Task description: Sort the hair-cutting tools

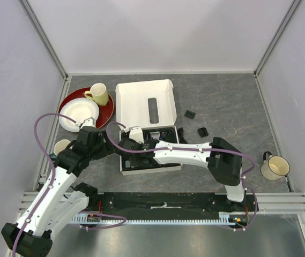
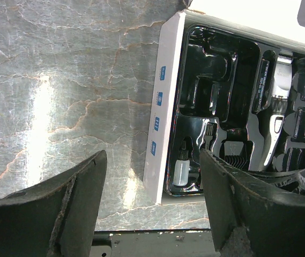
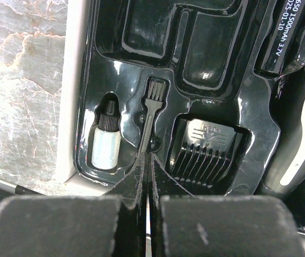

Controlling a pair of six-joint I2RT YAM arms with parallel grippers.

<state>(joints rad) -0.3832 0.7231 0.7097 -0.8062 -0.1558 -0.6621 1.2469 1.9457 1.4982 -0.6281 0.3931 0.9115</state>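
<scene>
The right gripper point(image 3: 147, 160) is closed tight, with its two fingers pressed together. The tips stand at the near end of the small brush point(image 3: 150, 112). I cannot tell if they pinch the handle or only touch it. The brush lies in its narrow slot of the black tray point(image 3: 259, 123), between a little bottle point(image 3: 106, 143) and a comb attachment point(image 3: 208, 152). Each of these sits in its own pocket. The clipper point(image 3: 297, 134) lies in the long slot on the other side of the comb attachment

The left gripper point(image 2: 152, 155) is wide open and holds nothing. It hangs in the air beside the outer wall of the white box point(image 2: 160, 107), with one finger over the table point(image 2: 61, 80) and the other finger over the tray

In the top view the lid point(image 1: 141, 99) of the box lies open toward the far side. One loose comb point(image 1: 190, 114) and a second loose comb point(image 1: 202, 131) lie on the table beside the box, a little apart from each other
</scene>
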